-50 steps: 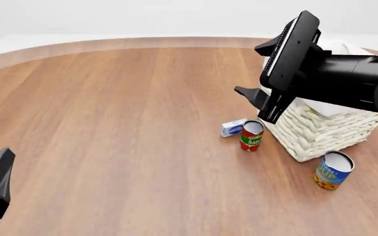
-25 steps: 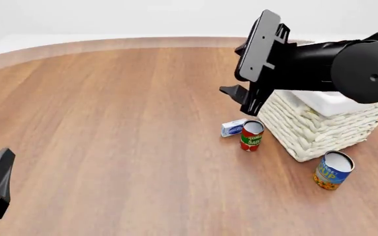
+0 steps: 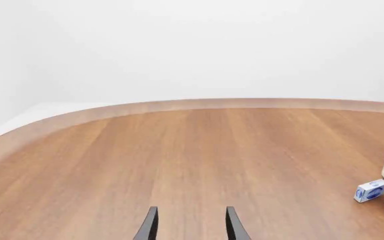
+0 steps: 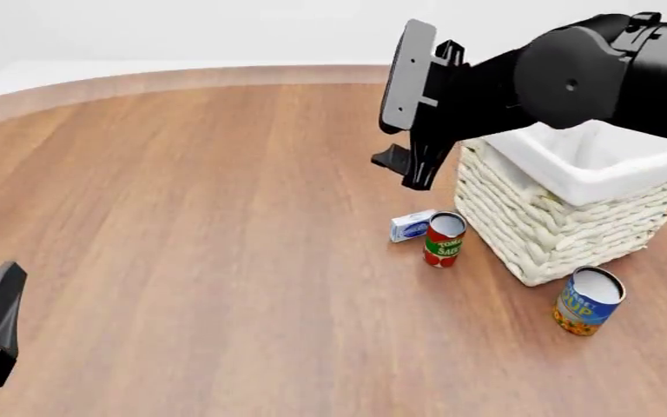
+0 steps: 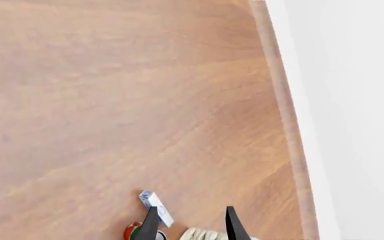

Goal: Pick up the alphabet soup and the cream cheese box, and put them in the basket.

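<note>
Alphabet soup, can with blue and yellow-orange label and silver-white top [image 4: 589, 301]: upright on table, just beside near corner of basket; not yet collected.
Cream cheese box, small flat blue-and-white carton [image 4: 412, 225]: on table, touching or just beside small red-and-green tomato sauce can [image 4: 444, 240], near basket's left wall; not yet collected.
Basket, large square cream wicker with white cloth lining [image 4: 565, 217]: no task item visible inside.
Right gripper [image 4: 401, 167]: raised above box, fingers apart, empty.
Left gripper [image 3: 190, 227]: low, well apart, fingers parted, empty.
Wooden table [image 4: 194, 217].
Progress: neither item placed; both pick-ups outstanding.
</note>
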